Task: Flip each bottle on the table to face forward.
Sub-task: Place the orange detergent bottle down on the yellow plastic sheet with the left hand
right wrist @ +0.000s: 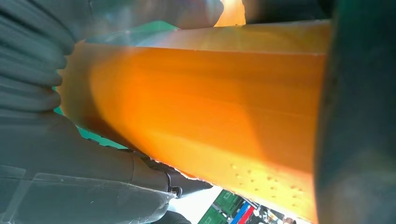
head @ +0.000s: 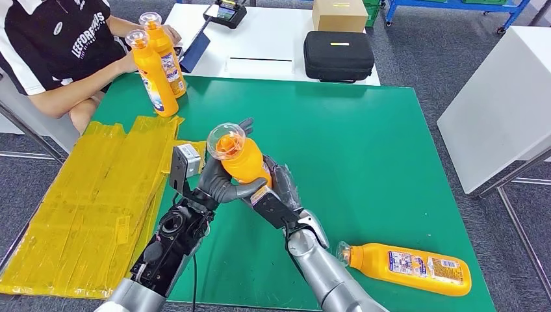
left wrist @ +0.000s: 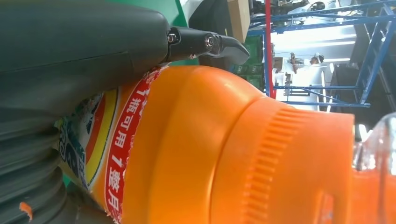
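— What can't you make out on the held bottle [head: 243, 159]?

— Its lower body is covered by the left hand [head: 217, 182] and right hand [head: 276, 188], so the label can't be read from the head view. In the left wrist view the label runs under the fingers [left wrist: 205, 44], and the clear cap is cut by the picture's edge.

— And the right wrist view?

— Close and blurred; no print shows.

— The lying bottle [head: 409, 266]?

— Its label print is too small to read.

— The person [head: 58, 45]?

— Cut off by the picture's edge.
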You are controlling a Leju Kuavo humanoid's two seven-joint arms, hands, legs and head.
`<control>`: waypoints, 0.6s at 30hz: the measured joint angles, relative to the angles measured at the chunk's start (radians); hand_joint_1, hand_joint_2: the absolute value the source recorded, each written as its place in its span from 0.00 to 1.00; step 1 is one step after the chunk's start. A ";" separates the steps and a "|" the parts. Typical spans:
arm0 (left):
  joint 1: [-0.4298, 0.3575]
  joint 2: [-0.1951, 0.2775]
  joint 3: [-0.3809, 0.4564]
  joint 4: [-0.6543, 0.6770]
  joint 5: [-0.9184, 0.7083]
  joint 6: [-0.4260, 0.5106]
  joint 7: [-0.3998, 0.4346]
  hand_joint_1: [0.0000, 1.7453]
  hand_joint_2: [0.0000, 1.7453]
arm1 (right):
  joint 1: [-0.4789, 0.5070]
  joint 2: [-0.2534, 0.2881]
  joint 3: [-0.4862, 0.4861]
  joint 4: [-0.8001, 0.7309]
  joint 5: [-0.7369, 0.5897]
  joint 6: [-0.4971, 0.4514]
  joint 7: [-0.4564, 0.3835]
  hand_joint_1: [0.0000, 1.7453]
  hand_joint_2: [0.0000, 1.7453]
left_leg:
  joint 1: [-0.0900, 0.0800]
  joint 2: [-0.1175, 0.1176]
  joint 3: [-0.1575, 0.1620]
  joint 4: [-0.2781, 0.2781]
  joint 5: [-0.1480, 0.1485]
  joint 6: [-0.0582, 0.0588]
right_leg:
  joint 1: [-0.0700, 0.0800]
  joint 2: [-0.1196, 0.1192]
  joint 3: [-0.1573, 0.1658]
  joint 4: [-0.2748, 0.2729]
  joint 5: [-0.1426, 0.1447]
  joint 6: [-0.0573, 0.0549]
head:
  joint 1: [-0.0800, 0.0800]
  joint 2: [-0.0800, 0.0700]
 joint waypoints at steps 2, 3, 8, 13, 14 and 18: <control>-0.003 0.000 0.001 0.006 0.014 -0.010 0.006 0.00 1.00 | -0.002 0.000 0.003 0.005 0.002 -0.004 -0.001 1.00 1.00 | 0.000 0.000 0.000 0.000 0.000 0.000 | 0.000 0.000 0.000 0.000 0.000 0.000 | 0.000 0.000; -0.005 0.000 0.002 0.009 0.022 -0.014 0.010 0.00 1.00 | -0.003 0.000 0.005 0.007 0.002 -0.006 -0.001 1.00 1.00 | 0.000 0.000 0.000 0.000 0.000 0.000 | 0.000 0.000 0.000 0.000 0.000 0.000 | 0.000 0.000; -0.011 0.000 0.002 0.023 0.054 -0.015 0.023 0.93 1.00 | -0.009 0.001 0.028 0.013 -0.015 -0.014 -0.002 1.00 1.00 | 0.000 0.000 0.000 0.000 0.000 0.000 | 0.000 0.000 0.000 0.000 0.000 0.000 | 0.000 0.000; -0.011 0.000 0.002 0.033 0.088 0.011 0.019 1.00 1.00 | -0.013 0.003 0.058 0.014 -0.058 -0.009 -0.001 1.00 1.00 | 0.000 0.000 0.000 0.000 0.000 0.000 | 0.000 0.000 0.000 0.000 0.000 0.000 | 0.000 0.000; -0.009 0.001 0.002 0.033 0.093 0.015 0.016 1.00 1.00 | -0.012 0.004 0.063 0.014 -0.067 -0.008 -0.001 1.00 1.00 | 0.000 0.000 0.000 0.000 0.000 0.000 | 0.000 0.000 0.000 0.000 0.000 0.000 | 0.000 0.000; 0.007 0.009 0.005 0.033 0.107 0.024 0.000 1.00 1.00 | 0.004 0.009 0.085 0.011 -0.096 -0.005 0.002 1.00 1.00 | 0.000 0.000 -0.001 0.000 0.000 0.000 | 0.000 0.000 0.000 0.000 0.000 0.000 | 0.000 0.000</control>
